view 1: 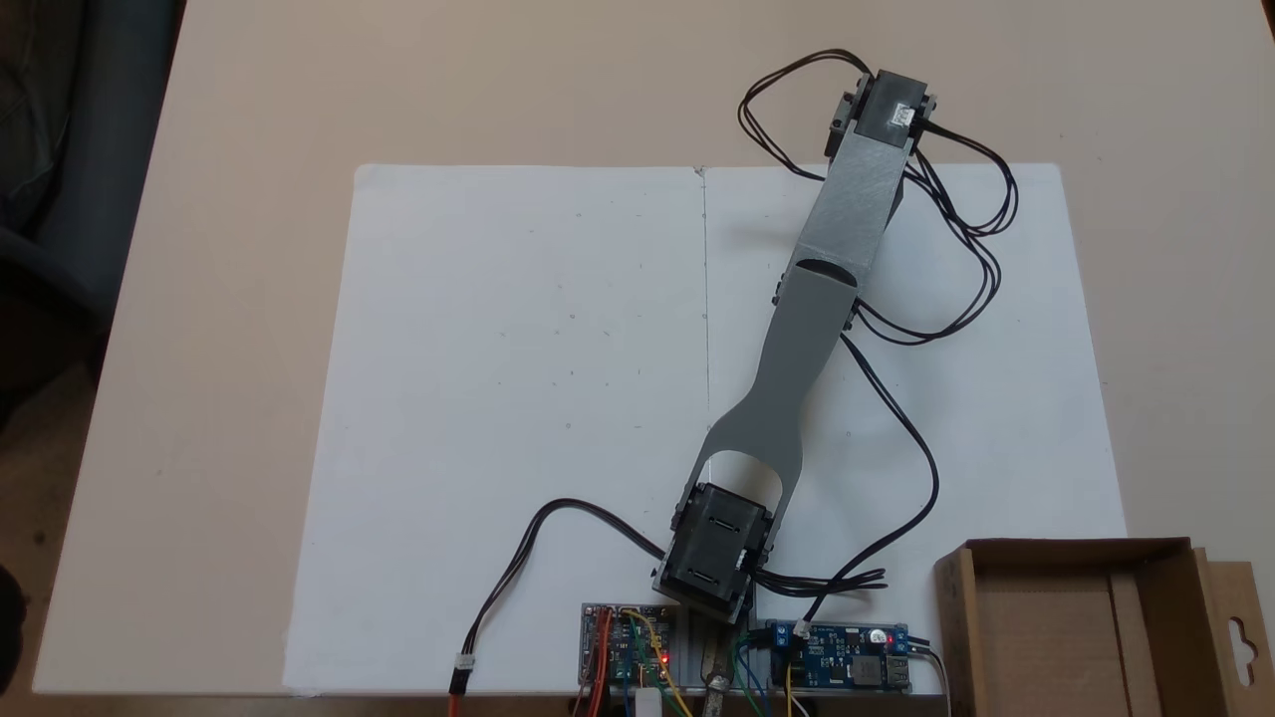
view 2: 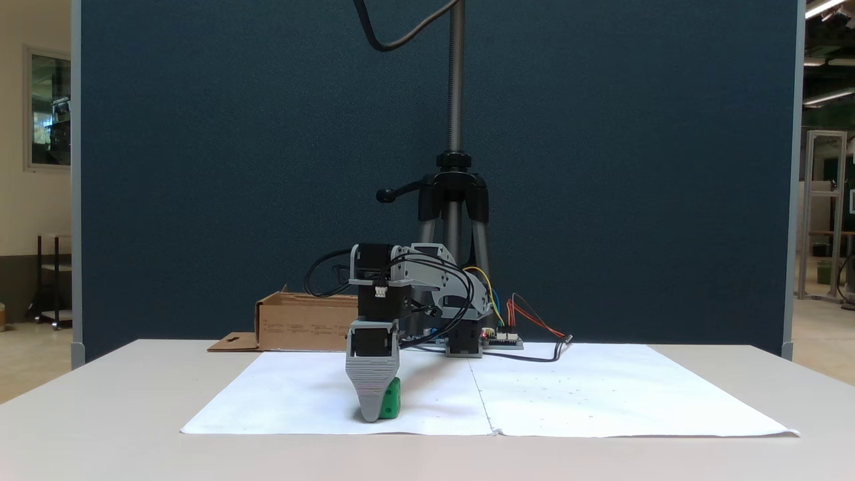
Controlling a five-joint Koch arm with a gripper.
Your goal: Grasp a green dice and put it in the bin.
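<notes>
Paper (view 2: 601, 394) is lying nearest the camera in a fixed view, its front edge running behind a strip of bare table (view 2: 133, 441). Just behind that edge the gripper (view 2: 372, 414) is pointing down at the sheet, with the green dice (view 2: 390, 403) showing beside its one visible grey jaw; whether the jaws are clamping it I cannot tell. Open sheet is spreading wide to the right of the gripper. Farther back, the bin (view 2: 307, 324) is sitting partly on the paper beside the arm's base, well apart from the dice. Seen from above, its hanger-hole flap (view 1: 1235, 627) is reaching toward the picture's right edge.
</notes>
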